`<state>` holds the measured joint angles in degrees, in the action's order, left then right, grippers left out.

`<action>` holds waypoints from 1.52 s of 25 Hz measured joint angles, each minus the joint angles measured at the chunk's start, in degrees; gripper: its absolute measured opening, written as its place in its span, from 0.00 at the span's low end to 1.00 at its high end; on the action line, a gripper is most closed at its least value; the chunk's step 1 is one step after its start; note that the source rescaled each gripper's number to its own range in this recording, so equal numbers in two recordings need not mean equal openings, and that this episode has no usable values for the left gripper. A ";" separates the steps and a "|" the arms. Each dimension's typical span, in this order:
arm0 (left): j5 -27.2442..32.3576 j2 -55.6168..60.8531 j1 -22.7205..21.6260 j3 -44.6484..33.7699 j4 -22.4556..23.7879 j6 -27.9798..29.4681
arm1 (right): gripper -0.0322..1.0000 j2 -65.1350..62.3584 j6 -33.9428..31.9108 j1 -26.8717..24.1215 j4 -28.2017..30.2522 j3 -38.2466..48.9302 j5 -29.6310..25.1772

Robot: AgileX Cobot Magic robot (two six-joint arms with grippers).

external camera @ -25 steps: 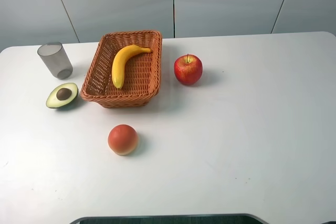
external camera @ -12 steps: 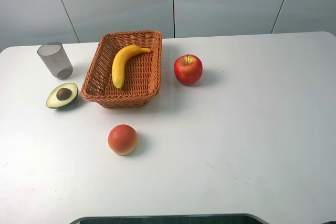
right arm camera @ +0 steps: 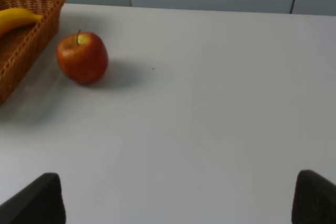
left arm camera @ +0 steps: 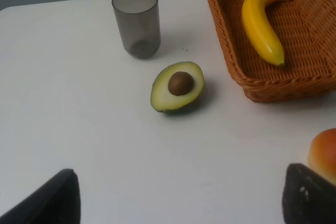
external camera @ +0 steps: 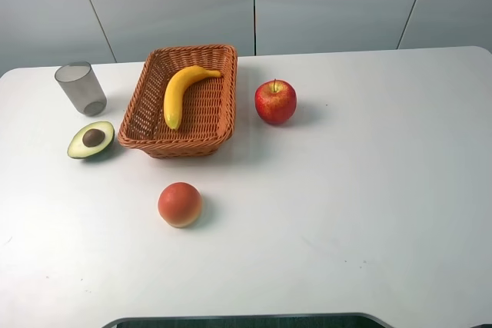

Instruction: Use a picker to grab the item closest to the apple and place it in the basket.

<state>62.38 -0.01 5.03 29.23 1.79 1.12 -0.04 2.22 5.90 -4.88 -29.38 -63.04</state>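
Banana [external camera: 181, 93] is lying inside the wicker basket [external camera: 222, 127], lengthwise, stem end toward the basket's back-right corner. Same seen from the left wrist cam: banana [left arm camera: 261, 25] on the basket [left arm camera: 273, 85] floor, tip near the front wall.

Basket sits toward the worktop's [external camera: 369, 190] back edge, left of centre. Apple [external camera: 275, 101] stands upright just beside the basket's right wall, apart from it, stem up. Right wrist cam shows the apple [right arm camera: 82, 57] and the basket's corner [right arm camera: 31, 30] with a small gap between them.

Other items, all on the left half of the worktop:
- grey tumbler [external camera: 80, 88] near the back-left corner, upright, empty as far as I can see
- avocado half [external camera: 91, 140] cut side up, pit showing, in front of the tumbler and just beside the basket's left front corner
- orange-red round fruit [external camera: 180, 204] in front of the basket, well apart from it

Neither arm shows in the high view. Left gripper [left arm camera: 181, 198]: both fingertips at the frame's lower corners, spread wide, nothing between them. Right gripper [right arm camera: 178, 200]: same, fingers wide apart over bare worktop, released.
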 joint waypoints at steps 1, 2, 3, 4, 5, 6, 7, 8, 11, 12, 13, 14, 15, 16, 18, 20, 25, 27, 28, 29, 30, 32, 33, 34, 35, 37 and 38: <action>0.00 0.00 0.00 0.00 0.00 0.00 | 0.91 0.00 0.25 -0.97 -0.10 0.00 0.00; 0.00 0.00 0.00 0.00 0.00 0.00 | 0.91 0.00 0.50 -2.52 -0.10 0.00 0.00; 0.00 0.00 0.00 0.00 0.00 0.00 | 0.91 0.00 0.77 -4.28 -0.10 0.00 0.00; 0.00 0.00 0.00 0.00 0.00 0.00 | 0.91 0.00 1.20 -5.75 -0.30 0.00 0.00; 0.00 0.00 0.00 0.00 0.00 0.00 | 0.91 0.00 1.73 -7.62 -0.28 0.00 0.00; 0.00 0.00 0.00 0.00 0.00 0.00 | 0.91 0.00 1.84 -8.61 -0.37 0.00 0.00; 0.00 0.00 0.00 0.00 0.00 0.00 | 0.91 0.00 2.13 -9.23 -0.37 0.00 0.00; 0.00 0.00 0.00 0.00 0.00 0.00 | 0.91 0.00 2.13 -9.49 -0.37 0.00 0.00; 0.00 0.00 0.00 0.00 0.00 0.00 | 0.91 0.00 2.34 -9.72 -0.49 0.00 0.00; 0.00 0.00 0.00 0.00 0.00 0.00 | 0.91 0.00 2.34 -9.83 -0.49 0.00 0.00; 0.00 0.00 0.00 0.00 0.00 0.00 | 0.91 0.00 2.34 -9.83 -0.49 0.00 0.00; 0.00 0.00 0.00 0.00 0.00 0.00 | 0.91 0.00 2.34 -9.83 -0.49 0.00 0.00; 0.00 0.00 0.00 0.00 0.00 0.00 | 0.91 0.00 2.34 -9.83 -0.49 0.00 0.00; 0.00 0.00 0.00 0.00 0.00 0.00 | 0.91 0.00 2.12 -9.83 -0.49 0.00 0.00; 0.00 0.00 0.00 0.00 0.00 0.00 | 0.91 0.00 1.04 -9.83 0.01 0.00 0.00; 0.00 0.00 0.00 0.00 0.00 0.00 | 0.91 0.00 -0.29 -9.83 1.00 0.00 0.00; 0.00 0.00 0.00 0.00 0.00 0.00 | 0.91 0.00 -1.06 -9.83 1.35 0.00 0.00; 0.00 0.00 0.00 0.00 0.00 0.00 | 0.91 0.00 -1.17 -9.83 1.35 0.00 0.00; 0.00 0.00 0.00 0.00 0.00 0.00 | 0.91 0.00 -1.17 -9.83 1.35 0.00 0.12; 0.00 0.00 0.00 0.00 0.00 0.00 | 0.91 0.00 -1.24 -9.73 1.35 0.00 0.12; 0.00 0.00 0.00 0.00 0.00 0.00 | 0.91 0.00 -1.24 -9.34 1.35 0.00 0.12; 0.00 0.00 0.00 0.00 0.00 0.00 | 0.91 0.00 -1.24 -8.62 1.35 0.00 0.12; 0.00 0.00 0.00 0.00 0.00 0.00 | 0.91 0.00 -1.24 -8.35 1.35 0.00 0.12; 0.00 0.00 0.00 0.00 0.00 0.00 | 0.91 0.00 -1.24 -7.99 1.35 0.00 0.12; 0.00 0.00 0.00 0.00 0.00 0.00 | 0.91 0.00 -1.24 -7.90 1.35 0.00 0.12; 0.00 0.00 0.00 0.00 0.00 0.00 | 0.91 0.00 -1.30 -7.73 1.35 0.00 0.12; 0.00 0.00 0.00 0.00 0.00 0.00 | 0.91 0.00 -1.30 -7.69 1.35 0.00 0.12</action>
